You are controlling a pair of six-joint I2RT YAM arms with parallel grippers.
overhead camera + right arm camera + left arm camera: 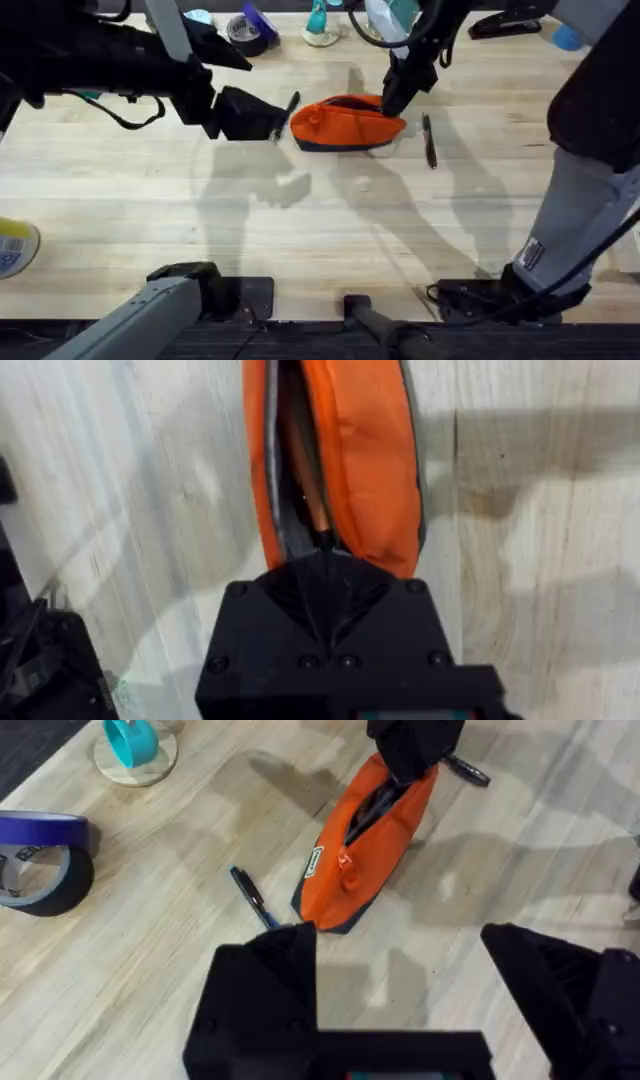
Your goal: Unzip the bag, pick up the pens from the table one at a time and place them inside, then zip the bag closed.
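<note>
Right gripper (325,550) pinched shut on a pen at the bag (350,450)'s open mouth: release it inside. Left gripper (400,980) open beside the bag; brace it.

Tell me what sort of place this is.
Probably a robot workbench or lab desk: a butcher-block table carries stationery, namely an orange pencil pouch, a pen, a tape roll and a stapler, with two arms working over it.
</note>
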